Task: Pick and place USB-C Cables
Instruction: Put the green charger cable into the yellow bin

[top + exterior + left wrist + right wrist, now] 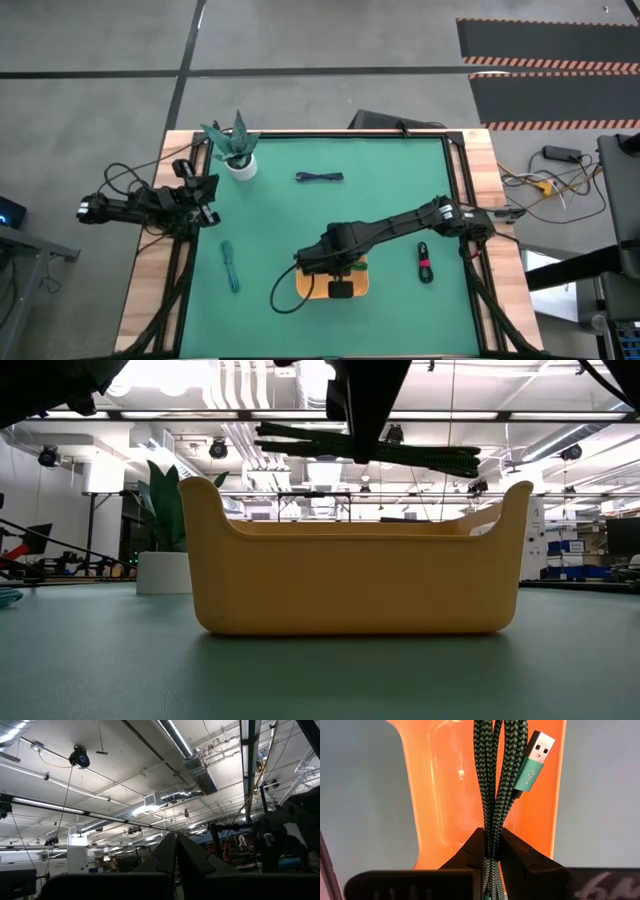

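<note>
Right gripper clamped on green braided USB cable bundle, hanging above orange tray at table's near edge. Teal cable left of tray, black-red cable right. Blue cable farther back. Left gripper closed, off table's left edge.

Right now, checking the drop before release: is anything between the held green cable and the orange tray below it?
Nothing visible. The right gripper holds the green cable directly above the orange tray, which looks empty.
</note>
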Tool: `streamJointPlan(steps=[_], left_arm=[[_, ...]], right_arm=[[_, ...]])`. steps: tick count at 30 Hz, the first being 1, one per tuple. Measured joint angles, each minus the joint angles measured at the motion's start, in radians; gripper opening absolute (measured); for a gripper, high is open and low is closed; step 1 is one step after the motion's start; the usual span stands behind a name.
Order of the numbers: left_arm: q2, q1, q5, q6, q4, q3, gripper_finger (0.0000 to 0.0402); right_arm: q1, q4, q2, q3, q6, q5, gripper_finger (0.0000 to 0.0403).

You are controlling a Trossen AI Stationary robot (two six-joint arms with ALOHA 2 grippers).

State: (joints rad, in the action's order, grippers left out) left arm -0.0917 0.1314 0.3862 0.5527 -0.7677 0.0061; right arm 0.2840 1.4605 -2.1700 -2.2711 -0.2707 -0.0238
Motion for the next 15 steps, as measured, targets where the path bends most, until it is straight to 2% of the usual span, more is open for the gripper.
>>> streamJointPlan(steps=[15], left_arm=[[0.0,0.0,0.0,0.0,0.0,0.0,0.0]], right_arm=[[-0.003,-0.007,0.0,0.0,0.023,0.053,0.0027]])
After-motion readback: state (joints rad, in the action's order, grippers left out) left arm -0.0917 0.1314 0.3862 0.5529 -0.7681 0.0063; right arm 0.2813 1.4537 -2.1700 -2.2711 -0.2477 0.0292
